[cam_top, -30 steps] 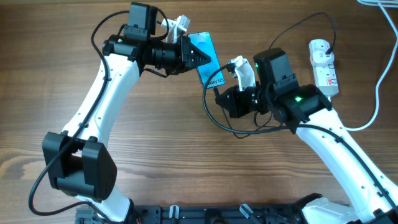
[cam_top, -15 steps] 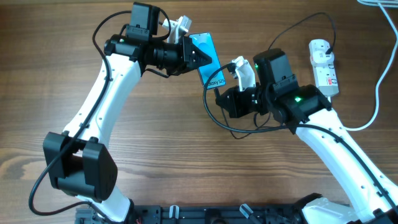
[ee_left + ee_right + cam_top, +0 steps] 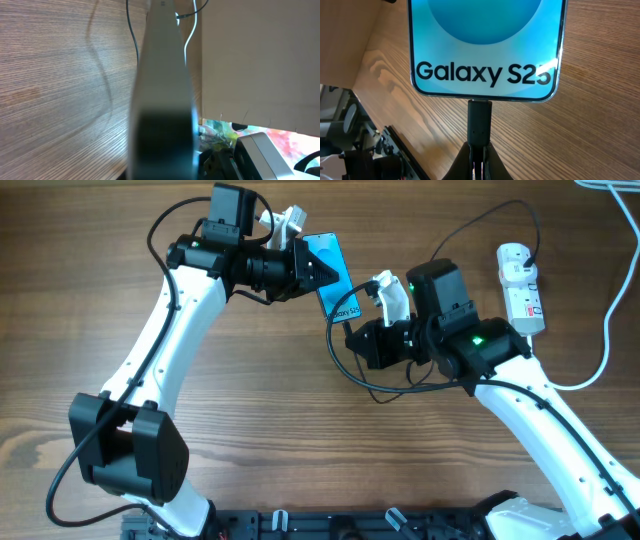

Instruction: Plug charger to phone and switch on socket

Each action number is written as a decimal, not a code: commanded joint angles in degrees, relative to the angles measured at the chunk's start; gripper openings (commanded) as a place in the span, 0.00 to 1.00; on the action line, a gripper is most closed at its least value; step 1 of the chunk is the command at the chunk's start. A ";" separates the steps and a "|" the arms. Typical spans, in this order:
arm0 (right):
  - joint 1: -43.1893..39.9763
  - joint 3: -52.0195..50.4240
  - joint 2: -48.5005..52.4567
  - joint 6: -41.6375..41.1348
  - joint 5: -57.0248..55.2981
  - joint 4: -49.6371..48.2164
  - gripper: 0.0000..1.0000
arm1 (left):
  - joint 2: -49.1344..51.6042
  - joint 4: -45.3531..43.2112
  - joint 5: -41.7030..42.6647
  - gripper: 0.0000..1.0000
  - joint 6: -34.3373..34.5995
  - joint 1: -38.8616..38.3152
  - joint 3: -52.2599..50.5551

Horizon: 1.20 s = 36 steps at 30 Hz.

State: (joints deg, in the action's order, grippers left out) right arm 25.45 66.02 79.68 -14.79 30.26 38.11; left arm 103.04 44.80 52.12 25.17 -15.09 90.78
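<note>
The phone (image 3: 334, 272) has a light blue screen with "Galaxy S25" text and is held tilted above the table. My left gripper (image 3: 318, 270) is shut on its upper part; in the left wrist view the phone (image 3: 162, 75) shows edge-on and blurred. My right gripper (image 3: 352, 340) is shut on the charger's black plug (image 3: 479, 122), whose tip meets the middle of the phone's bottom edge (image 3: 482, 97). The thin black cable (image 3: 365, 385) loops under the right arm and runs up to the socket (image 3: 522, 288), a white power strip at the far right.
A thicker white cable (image 3: 612, 290) curves along the table's right edge. A beige wall panel (image 3: 260, 55) and coloured clutter fill the right side of the left wrist view. The wooden table (image 3: 300, 450) spreads in front of both arms.
</note>
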 commanded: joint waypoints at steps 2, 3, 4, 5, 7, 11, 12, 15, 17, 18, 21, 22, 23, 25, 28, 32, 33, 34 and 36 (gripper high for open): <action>-0.52 1.79 0.37 -0.37 -1.77 -4.31 0.27 | -1.68 2.45 6.78 0.04 0.52 -3.02 -0.52; -0.52 1.79 0.37 -0.42 -1.77 -4.17 0.49 | -1.68 2.23 6.78 0.04 0.55 -3.02 -0.52; -0.52 1.79 0.37 -0.42 -1.77 -3.96 0.72 | -1.68 1.92 6.75 0.04 0.55 -3.02 -0.52; -0.52 1.79 0.37 -0.39 -1.77 -3.54 0.93 | -1.68 1.60 6.75 0.04 0.55 -3.02 -0.52; -0.52 1.79 0.37 -0.39 -1.77 -3.34 1.00 | -1.68 0.96 6.75 0.04 0.55 -3.02 -0.52; -0.70 1.79 0.31 -0.22 -2.01 -3.56 1.00 | -1.68 0.20 5.25 0.04 -0.07 -2.36 -0.52; -0.85 1.79 0.22 -0.24 -2.01 -3.54 1.00 | -1.68 0.17 5.18 0.04 -1.36 -1.99 -0.52; -2.16 1.79 -0.68 -0.22 -1.99 -3.48 1.00 | -1.68 0.22 5.03 0.04 -6.19 0.17 -0.52; -3.41 1.79 -1.70 -0.26 -1.99 -3.37 1.00 | -1.68 0.22 5.07 0.04 -8.37 2.32 -0.52; -3.93 1.79 -2.14 -0.24 -1.97 -3.30 1.00 | -1.68 0.22 5.09 0.04 -10.14 3.52 -0.52; -5.84 1.79 -3.85 -0.22 -1.99 -2.60 1.00 | -1.68 0.96 5.51 0.04 -17.20 6.38 -0.52; -6.19 1.79 -4.07 -0.22 -1.99 -2.36 1.00 | -1.68 1.18 5.64 0.04 -19.06 6.78 -0.52; -6.56 1.79 -4.22 -0.22 -2.01 -2.08 1.00 | -1.68 1.51 5.97 0.04 -21.03 7.10 -0.52; -7.56 1.79 -4.31 -0.26 -2.21 -1.22 1.00 | -1.68 2.73 8.81 0.04 -27.19 7.80 -0.52; -8.72 1.79 -4.31 -0.42 -5.46 0.07 1.00 | -1.68 4.94 18.51 0.04 -36.87 9.09 -0.52; -9.81 1.79 -4.31 -0.39 -12.04 2.21 1.00 | -1.68 6.32 27.10 0.04 -42.99 10.91 -0.52; -10.08 1.79 -4.31 -0.37 -14.16 3.19 1.00 | -1.68 6.21 27.89 0.04 -43.01 11.28 -0.52; -10.23 1.79 -4.31 -0.39 -17.27 4.37 1.00 | -1.68 6.05 29.20 0.04 -43.30 11.87 -0.52; -10.23 1.79 -4.28 -0.39 -22.82 6.10 1.00 | -1.68 6.03 32.39 0.04 -44.54 12.33 -0.52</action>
State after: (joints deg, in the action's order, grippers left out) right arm 15.46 66.54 76.25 -15.35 16.23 43.16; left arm 103.07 51.07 75.61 -14.87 -3.64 90.32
